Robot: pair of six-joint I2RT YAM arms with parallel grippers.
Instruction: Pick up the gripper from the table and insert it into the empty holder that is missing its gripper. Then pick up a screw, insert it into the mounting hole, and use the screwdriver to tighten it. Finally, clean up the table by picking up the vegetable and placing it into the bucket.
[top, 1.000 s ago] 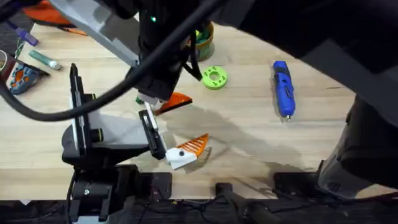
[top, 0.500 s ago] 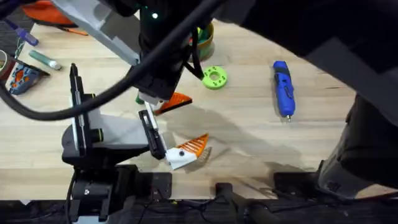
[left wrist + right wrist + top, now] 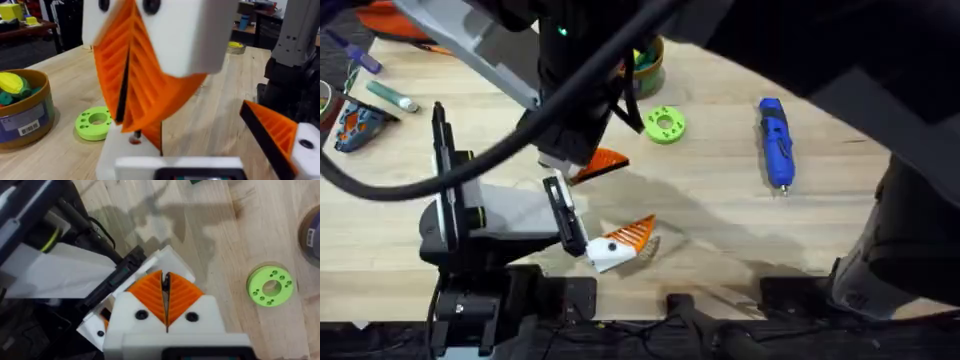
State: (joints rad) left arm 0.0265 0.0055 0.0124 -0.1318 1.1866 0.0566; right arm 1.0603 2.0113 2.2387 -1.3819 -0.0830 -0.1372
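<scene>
My right gripper point(image 3: 592, 165) reaches across the table, its orange pads point(image 3: 182, 297) shut on the small dark screw. It holds the screw just over the mounting hole in the white finger mount of my left gripper point(image 3: 618, 245), where the orange piece already sits. The left gripper is open, and its other finger point(image 3: 272, 132) carries an orange pad. The blue screwdriver point(image 3: 775, 140) lies at the right. The mustard bucket point(image 3: 20, 120) stands at the back with toys inside. A dark green tip point(image 3: 196, 181) may be the vegetable. The screw is in view.
A flat green ring-shaped disc point(image 3: 665, 124) lies between the bucket point(image 3: 650, 62) and my grippers. Small coloured odds and ends point(image 3: 365, 110) sit at the far left. The right arm's dark bulk point(image 3: 880, 90) spans the upper right of the overhead view.
The right gripper has drifted slightly to the left over the left gripper. The left arm and the loose objects have not moved.
</scene>
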